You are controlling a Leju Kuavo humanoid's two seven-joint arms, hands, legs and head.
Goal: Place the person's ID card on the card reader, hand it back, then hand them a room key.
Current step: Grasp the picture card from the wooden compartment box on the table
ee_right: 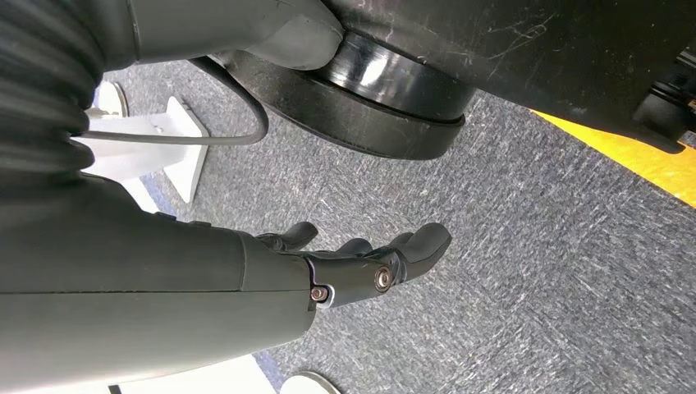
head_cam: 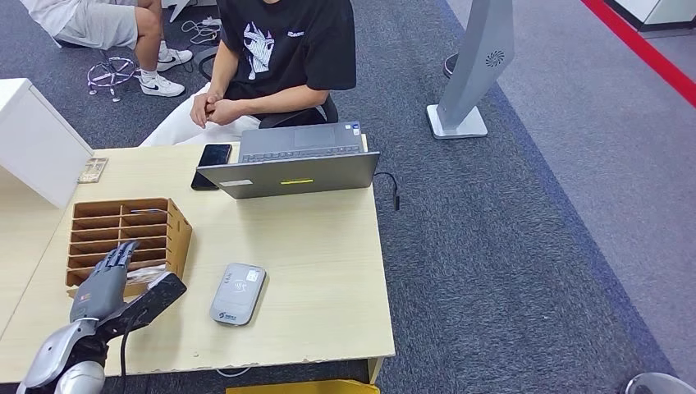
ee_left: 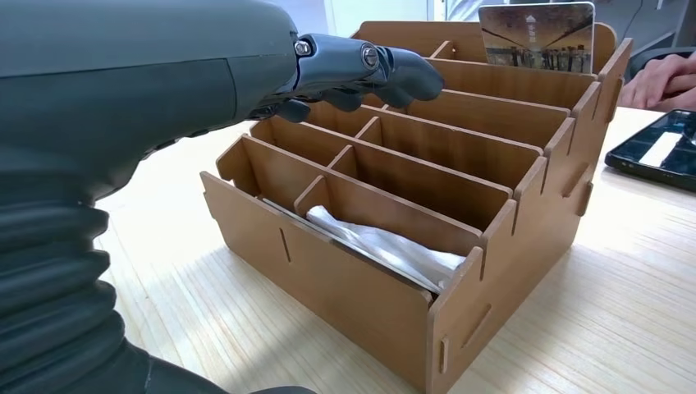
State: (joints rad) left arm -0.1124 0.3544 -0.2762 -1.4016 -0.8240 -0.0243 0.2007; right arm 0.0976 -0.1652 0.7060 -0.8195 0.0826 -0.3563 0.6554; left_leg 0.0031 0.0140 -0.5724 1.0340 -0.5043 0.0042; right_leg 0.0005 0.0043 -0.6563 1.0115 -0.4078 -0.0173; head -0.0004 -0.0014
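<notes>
Grey carpet is being seen around a pale wooden desk [head_cam: 312, 271], behind which a person [head_cam: 279, 57] in a black shirt is being seated with hands clasped. A grey laptop [head_cam: 291, 164] is being kept open at the far edge of the desk, with a black phone [head_cam: 212, 164] lying just beside it. A wooden slotted organiser [head_cam: 127, 238] is being kept on the left part of the desk; in the left wrist view a card [ee_left: 538, 37] is being held upright in its rear compartment, and a clear plastic-wrapped item [ee_left: 386, 250] is lying in a front compartment. The grey card reader [head_cam: 236, 293] is lying flat near the front of the desk, well apart from the organiser, with nothing being carried on it.

The left hand [head_cam: 103, 283] is being held above the front of the organiser, its fingers [ee_left: 369, 70] being extended and only slightly curled, with nothing being held and no contact with the wood being plainly shown. The right hand [ee_right: 353, 263] is being hung beside the robot's body over the carpet, its fingers [ee_right: 418, 242] being loosely spread and gently curved, with nothing being held.
</notes>
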